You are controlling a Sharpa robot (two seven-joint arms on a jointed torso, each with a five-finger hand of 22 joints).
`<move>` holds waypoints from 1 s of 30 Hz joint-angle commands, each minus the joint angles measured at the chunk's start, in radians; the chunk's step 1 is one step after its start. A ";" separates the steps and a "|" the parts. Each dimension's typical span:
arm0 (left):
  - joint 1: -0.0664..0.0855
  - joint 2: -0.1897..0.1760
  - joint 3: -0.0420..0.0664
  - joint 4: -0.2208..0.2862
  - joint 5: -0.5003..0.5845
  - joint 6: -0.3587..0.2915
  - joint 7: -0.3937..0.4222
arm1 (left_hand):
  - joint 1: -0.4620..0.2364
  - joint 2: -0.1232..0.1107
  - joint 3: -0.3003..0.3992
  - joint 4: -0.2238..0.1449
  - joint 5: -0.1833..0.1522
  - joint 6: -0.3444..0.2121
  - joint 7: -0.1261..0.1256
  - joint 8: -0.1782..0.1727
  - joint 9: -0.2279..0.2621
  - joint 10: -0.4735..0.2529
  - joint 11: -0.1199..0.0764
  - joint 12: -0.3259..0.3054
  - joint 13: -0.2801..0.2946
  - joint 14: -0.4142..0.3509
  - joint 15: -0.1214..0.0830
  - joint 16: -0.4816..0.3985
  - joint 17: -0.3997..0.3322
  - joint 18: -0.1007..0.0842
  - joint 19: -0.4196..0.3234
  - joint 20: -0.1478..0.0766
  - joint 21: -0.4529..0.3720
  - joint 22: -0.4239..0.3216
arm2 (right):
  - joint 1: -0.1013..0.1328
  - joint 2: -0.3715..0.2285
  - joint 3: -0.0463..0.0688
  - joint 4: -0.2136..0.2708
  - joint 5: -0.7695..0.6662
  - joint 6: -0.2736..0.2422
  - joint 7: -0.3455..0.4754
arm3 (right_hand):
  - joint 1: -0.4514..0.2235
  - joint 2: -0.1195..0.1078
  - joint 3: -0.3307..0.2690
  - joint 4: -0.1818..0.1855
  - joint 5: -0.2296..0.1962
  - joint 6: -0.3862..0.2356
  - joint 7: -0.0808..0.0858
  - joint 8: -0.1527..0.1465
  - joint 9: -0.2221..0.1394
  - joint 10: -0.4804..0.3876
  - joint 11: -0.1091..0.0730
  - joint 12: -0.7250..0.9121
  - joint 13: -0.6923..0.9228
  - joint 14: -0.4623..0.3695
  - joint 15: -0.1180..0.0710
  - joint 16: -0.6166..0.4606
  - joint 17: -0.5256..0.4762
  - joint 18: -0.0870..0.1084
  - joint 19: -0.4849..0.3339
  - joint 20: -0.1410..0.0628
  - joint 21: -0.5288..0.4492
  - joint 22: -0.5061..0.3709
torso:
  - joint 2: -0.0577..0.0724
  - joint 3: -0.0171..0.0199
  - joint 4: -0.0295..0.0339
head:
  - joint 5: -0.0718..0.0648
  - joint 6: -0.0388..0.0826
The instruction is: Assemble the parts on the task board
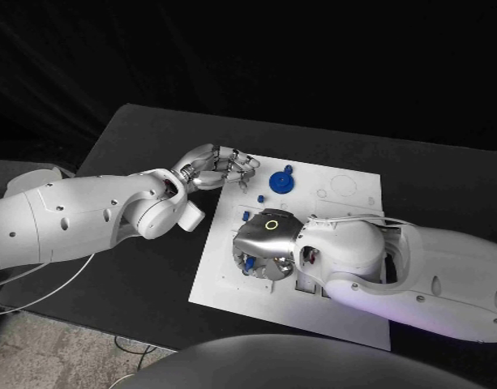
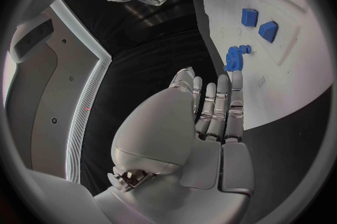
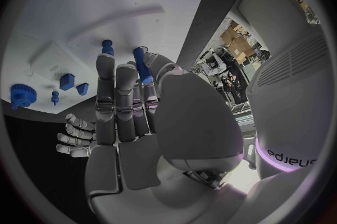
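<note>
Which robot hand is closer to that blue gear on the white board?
The left robot hand. It sits beside the blue gear, at the task board's far left edge; the right robot hand is over the board nearer the robot.

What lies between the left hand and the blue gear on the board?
In the head view, only bare white board separates the left hand from the blue gear. The left wrist view shows the gear right at the fingertips.
</note>
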 commanded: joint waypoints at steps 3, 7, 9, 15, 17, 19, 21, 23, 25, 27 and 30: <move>-0.001 0.003 0.000 0.000 0.004 0.023 0.000 | 0.003 0.010 0.003 0.004 0.006 -0.005 0.005 0.004 -0.002 0.000 0.004 0.005 -0.001 0.002 0.007 0.007 -0.001 0.015 -0.004 0.005 -0.006 0.016 | -0.008 0.002 -0.002 -0.004 0.002 0.003 0.009 | 0.000 0.007 0.004 -0.012 -0.008 -0.006 0.001 -0.005 0.002 0.025 -0.024 0.008 0.002 -0.010 -0.001 -0.008 -0.004 0.008 -0.009 0.000 -0.008 0.037 | 0.000 0.0002 0.0006 | 0.002 0.000; -0.001 0.002 0.000 0.000 0.004 0.024 -0.002 | 0.003 0.010 0.003 0.004 0.005 -0.005 0.006 0.004 -0.002 0.001 0.004 0.005 -0.002 0.002 0.008 0.008 -0.001 0.015 -0.004 0.005 -0.007 0.016 | -0.012 0.003 -0.002 -0.002 0.008 0.003 0.011 | -0.001 0.006 0.004 -0.013 -0.011 -0.006 0.001 -0.005 0.002 0.027 -0.023 0.010 0.003 -0.014 -0.001 -0.016 -0.013 0.010 -0.012 0.000 -0.019 0.034 | 0.001 0.0007 -0.0001 | 0.003 0.000; -0.001 0.002 0.000 -0.001 0.004 0.026 -0.004 | 0.003 0.010 0.003 0.004 0.005 -0.005 0.006 0.004 -0.002 0.001 0.004 0.005 -0.002 0.002 0.008 0.008 -0.001 0.015 -0.004 0.005 -0.007 0.016 | -0.013 0.004 -0.002 -0.002 0.009 0.002 0.012 | -0.001 0.006 0.004 -0.013 -0.012 -0.005 0.001 -0.005 0.002 0.027 -0.023 0.010 0.004 -0.016 -0.001 -0.019 -0.016 0.010 -0.014 0.000 -0.023 0.034 | 0.000 0.0002 -0.0005 | 0.003 0.000; -0.002 0.003 0.000 -0.001 0.004 0.028 -0.008 | 0.003 0.010 0.003 0.004 0.005 -0.005 0.006 0.004 -0.002 0.001 0.004 0.005 -0.002 0.002 0.008 0.008 -0.001 0.015 -0.004 0.005 -0.007 0.016 | -0.014 0.005 -0.003 -0.003 0.009 0.001 0.009 | 0.000 0.006 0.005 -0.014 -0.013 -0.006 0.001 -0.006 0.002 0.028 -0.023 0.011 0.005 -0.018 -0.001 -0.022 -0.019 0.011 -0.016 0.000 -0.030 0.032 | 0.001 0.0000 -0.0008 | 0.002 0.000; -0.002 0.003 0.000 -0.001 0.004 0.029 -0.010 | 0.003 0.010 0.003 0.004 0.005 -0.005 0.006 0.004 -0.002 0.001 0.005 0.006 -0.002 0.002 0.008 0.008 -0.001 0.015 -0.004 0.005 -0.007 0.017 | -0.014 0.005 -0.003 -0.002 0.009 0.002 0.007 | 0.000 0.005 0.005 -0.015 -0.013 -0.006 0.001 -0.006 0.002 0.028 -0.023 0.011 0.005 -0.019 -0.002 -0.022 -0.020 0.011 -0.016 0.000 -0.032 0.032 | 0.001 0.0002 -0.0002 | 0.001 0.000; -0.002 0.003 0.000 -0.001 0.004 0.030 -0.012 | 0.003 0.010 0.003 0.004 0.005 -0.005 0.006 0.004 -0.002 0.001 0.005 0.006 -0.002 0.002 0.008 0.008 -0.001 0.015 -0.004 0.005 -0.007 0.017 | -0.014 0.004 -0.003 -0.002 0.009 0.002 0.006 | 0.000 0.005 0.005 -0.015 -0.013 -0.006 0.001 -0.006 0.002 0.028 -0.023 0.011 0.005 -0.019 -0.002 -0.022 -0.020 0.011 -0.016 0.000 -0.032 0.032 | 0.001 0.0003 0.0003 | 0.001 0.000; -0.002 0.003 0.000 -0.001 0.004 0.031 -0.014 | 0.003 0.010 0.003 0.004 0.005 -0.005 0.006 0.004 -0.002 0.001 0.005 0.006 -0.002 0.002 0.008 0.008 -0.001 0.015 -0.004 0.005 -0.007 0.017 | -0.014 0.004 -0.003 -0.002 0.009 0.002 0.005 | 0.000 0.005 0.005 -0.015 -0.014 -0.006 0.001 -0.006 0.002 0.028 -0.023 0.011 0.005 -0.020 -0.002 -0.025 -0.022 0.012 -0.017 0.000 -0.035 0.031 | 0.001 0.0003 -0.0003 | 0.003 0.000; -0.002 0.002 0.000 -0.001 0.004 0.032 -0.015 | 0.003 0.010 0.003 0.004 0.005 -0.005 0.006 0.004 -0.002 0.001 0.005 0.006 -0.002 0.002 0.008 0.008 -0.001 0.015 -0.004 0.005 -0.007 0.017 | -0.014 0.003 -0.003 -0.001 0.007 0.001 0.002 | 0.000 0.004 0.006 -0.016 -0.015 -0.008 0.002 -0.008 0.001 0.026 -0.023 0.011 0.006 -0.021 -0.001 -0.027 -0.023 0.012 -0.019 0.000 -0.038 0.031 | 0.001 0.0003 -0.0003 | 0.002 0.000; -0.002 0.002 0.000 -0.002 0.004 0.032 -0.017 | 0.003 0.010 0.003 0.004 0.005 -0.005 0.006 0.004 -0.002 0.001 0.005 0.006 -0.002 0.002 0.008 0.008 -0.001 0.015 -0.004 0.005 -0.007 0.017 | -0.014 0.002 -0.003 -0.001 0.003 -0.001 -0.002 | -0.003 0.002 0.009 -0.016 -0.020 -0.025 0.005 -0.020 -0.003 0.009 -0.018 0.004 0.006 -0.027 0.002 -0.034 -0.029 0.013 -0.025 0.002 -0.054 0.028 | 0.001 0.0004 -0.0002 | 0.002 0.000; -0.002 0.002 0.000 -0.002 0.004 0.033 -0.018 | 0.003 0.010 0.003 0.004 0.005 -0.005 0.006 0.004 -0.002 0.001 0.005 0.006 -0.002 0.002 0.008 0.008 -0.001 0.015 -0.004 0.005 -0.007 0.017 | -0.014 0.001 -0.003 0.000 -0.006 -0.003 -0.009 | -0.012 -0.004 0.010 -0.014 -0.048 -0.061 0.004 -0.041 -0.013 -0.026 -0.009 -0.010 0.004 -0.045 0.006 -0.053 -0.047 0.015 -0.040 0.005 -0.083 0.022 | 0.001 0.0003 -0.0006 | 0.002 0.000; -0.002 0.002 0.000 -0.002 0.004 0.035 -0.020 | 0.003 0.010 0.003 0.004 0.005 -0.005 0.006 0.004 -0.002 0.001 0.005 0.006 -0.002 0.002 0.008 0.008 -0.001 0.015 -0.004 0.005 -0.007 0.017 | -0.014 0.000 -0.003 0.002 -0.019 -0.002 -0.017 | -0.025 -0.018 0.008 -0.010 -0.094 -0.116 -0.020 -0.073 -0.027 -0.093 0.011 -0.032 0.003 -0.078 0.012 -0.082 -0.075 0.015 -0.056 0.010 -0.096 0.020 | 0.001 0.0004 -0.0003 | 0.001 0.000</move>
